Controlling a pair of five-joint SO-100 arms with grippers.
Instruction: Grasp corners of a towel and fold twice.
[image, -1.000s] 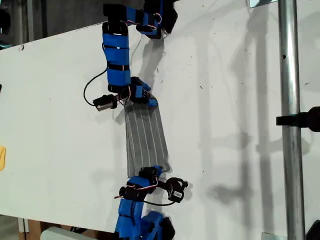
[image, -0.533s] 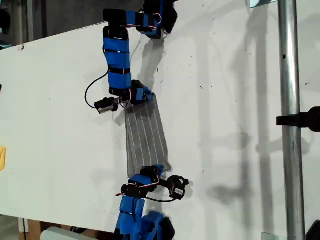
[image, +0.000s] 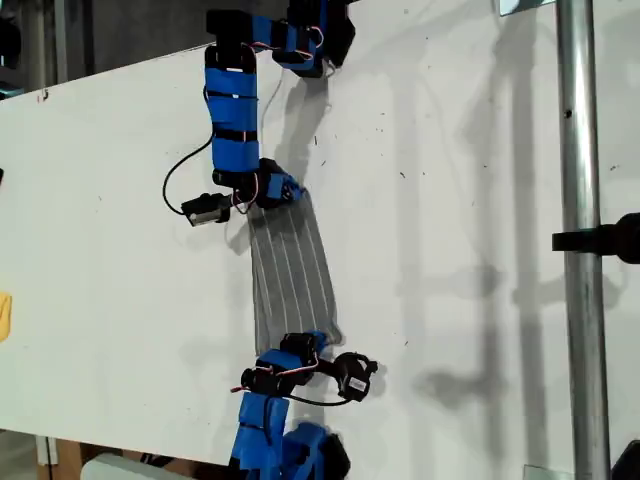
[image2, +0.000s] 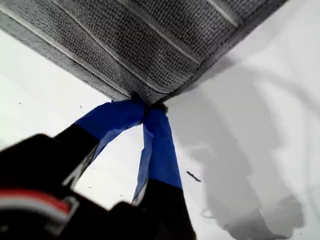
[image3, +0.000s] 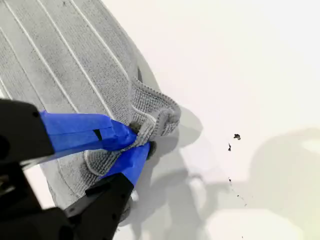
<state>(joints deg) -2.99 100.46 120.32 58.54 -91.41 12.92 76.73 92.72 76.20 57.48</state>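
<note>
The grey striped towel (image: 290, 270) lies as a narrow folded strip on the white table (image: 450, 200), stretched between my two grippers. My first gripper (image: 290, 192) holds its far end in the exterior view; in the first wrist view that gripper (image2: 147, 107) is shut on a corner of the towel (image2: 150, 45), which hangs lifted above its shadow. My second gripper (image: 308, 343) is at the near end; in the second wrist view it (image3: 137, 137) is shut on a bunched, curled corner (image3: 160, 117) of the towel (image3: 60, 65).
A metal pole (image: 580, 250) with a black clamp (image: 610, 238) stands at the exterior view's right. A yellow object (image: 4, 315) sits at that view's left edge. Small dark specks (image3: 236, 136) mark the table.
My first gripper has drawn a little farther away and toward the exterior view's left with the towel's end, pulling the strip straighter. My second gripper has barely moved.
</note>
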